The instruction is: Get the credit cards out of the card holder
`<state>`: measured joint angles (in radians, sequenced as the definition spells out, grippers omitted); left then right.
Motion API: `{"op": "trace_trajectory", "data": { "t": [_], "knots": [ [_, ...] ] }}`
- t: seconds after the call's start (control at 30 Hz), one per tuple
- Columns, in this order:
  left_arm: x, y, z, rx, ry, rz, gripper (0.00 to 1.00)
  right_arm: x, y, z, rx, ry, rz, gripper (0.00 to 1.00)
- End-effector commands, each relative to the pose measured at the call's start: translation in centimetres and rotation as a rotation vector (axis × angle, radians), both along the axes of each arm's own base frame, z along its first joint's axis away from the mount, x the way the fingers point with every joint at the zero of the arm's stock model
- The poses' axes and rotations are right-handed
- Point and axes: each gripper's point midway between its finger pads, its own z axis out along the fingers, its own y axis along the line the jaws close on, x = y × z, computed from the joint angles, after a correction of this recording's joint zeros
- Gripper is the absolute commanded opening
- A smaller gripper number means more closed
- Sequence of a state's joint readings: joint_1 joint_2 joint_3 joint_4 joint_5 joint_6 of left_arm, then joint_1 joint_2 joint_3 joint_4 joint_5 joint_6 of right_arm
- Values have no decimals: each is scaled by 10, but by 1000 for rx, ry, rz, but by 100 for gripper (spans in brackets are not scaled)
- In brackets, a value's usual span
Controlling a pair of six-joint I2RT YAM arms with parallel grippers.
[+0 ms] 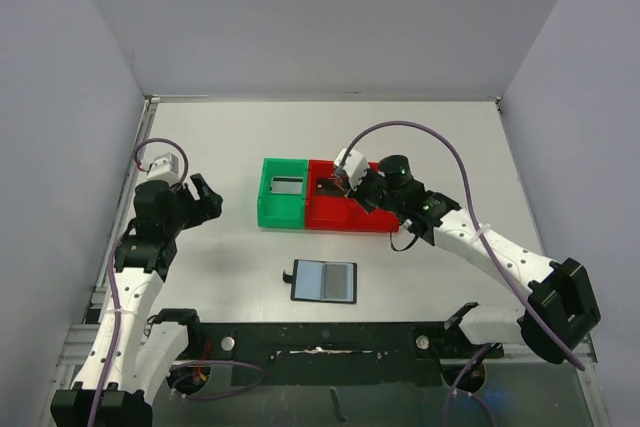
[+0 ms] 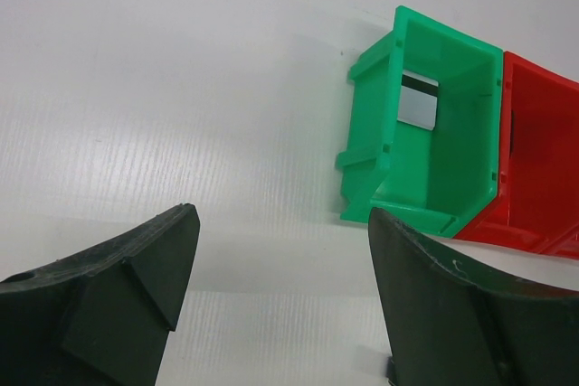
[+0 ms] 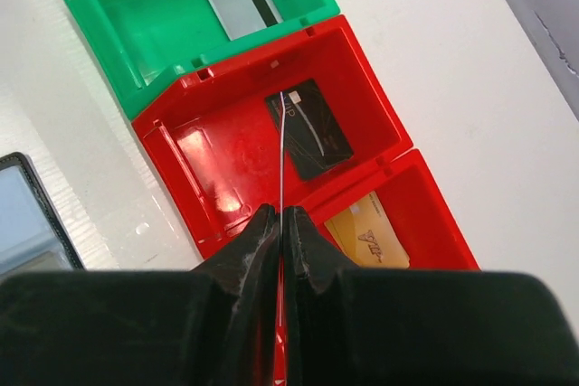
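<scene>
the right pincer nips one thin pale card edge-on over two red plastic bins, three flat cards lie binned, left pincer gapes wide.

Top camera overlooks the table from behind; left wrist looks low, right wrist steeply down; all share the green bin.
</scene>
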<state>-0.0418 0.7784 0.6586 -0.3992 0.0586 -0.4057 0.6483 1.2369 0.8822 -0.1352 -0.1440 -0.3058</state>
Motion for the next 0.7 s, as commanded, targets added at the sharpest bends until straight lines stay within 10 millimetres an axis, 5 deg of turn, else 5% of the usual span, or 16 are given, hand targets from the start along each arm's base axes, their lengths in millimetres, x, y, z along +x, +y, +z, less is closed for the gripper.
{"op": "trace_trajectory", "data": {
  "t": [0.0,0.23,0.67],
  "knots": [
    [11,-3,18,4,-85,-28,75,15,13,11,-33,-40,55,0],
    [11,-3,17,8,-78,-33,76,42,33,2,-103,-62,86,0],
    [5,0,35,15,-151,-21,75,89,45,-50,-432,-110,141,0]
  ]
}}
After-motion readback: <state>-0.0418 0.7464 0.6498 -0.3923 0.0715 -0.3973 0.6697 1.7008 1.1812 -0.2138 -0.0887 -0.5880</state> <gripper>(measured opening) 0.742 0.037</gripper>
